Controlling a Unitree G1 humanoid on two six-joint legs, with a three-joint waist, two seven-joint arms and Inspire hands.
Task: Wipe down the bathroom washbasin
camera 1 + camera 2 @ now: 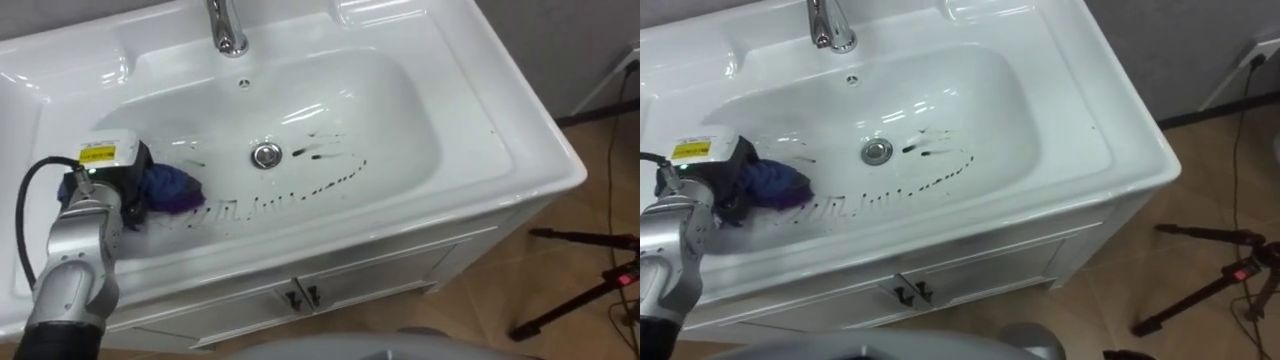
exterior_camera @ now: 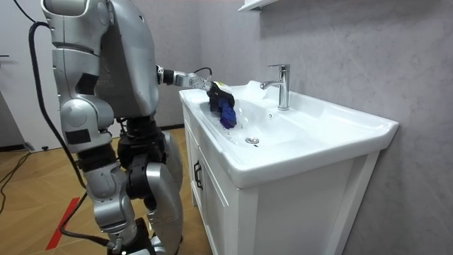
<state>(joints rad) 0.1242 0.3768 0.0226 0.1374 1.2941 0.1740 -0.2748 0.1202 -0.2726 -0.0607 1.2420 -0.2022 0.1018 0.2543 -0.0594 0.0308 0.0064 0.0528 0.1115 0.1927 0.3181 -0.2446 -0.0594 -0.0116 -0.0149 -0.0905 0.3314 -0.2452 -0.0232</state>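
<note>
A: Where is the cloth (image 1: 170,187)?
B: Inside the basin (image 1: 400,110), low against its left wall; the left hand (image 1: 112,175) has its fingers closed round the blue bundle.
A: And the dirt?
B: Dark streaks (image 1: 330,150) lie just right of the drain (image 1: 265,154); more run along the near slope.

**Hand and cloth at the basin's left slope**

The basin (image 1: 400,110) is sunk in a countertop over a vanity cabinet (image 1: 350,285), and the robot stands before the cabinet. The faucet (image 1: 228,25) rises behind the bowl at its middle. The overflow hole (image 1: 243,84) is just in front of it, and the drain (image 1: 266,155) is in the bowl's floor. Marks (image 1: 325,150) lie right of the drain and along the near slope. The left hand (image 1: 105,170) reaches in over the left rim, gripping a cloth (image 1: 172,188) against the left slope. A tripod (image 1: 585,295) stands on the floor to the right.
</note>
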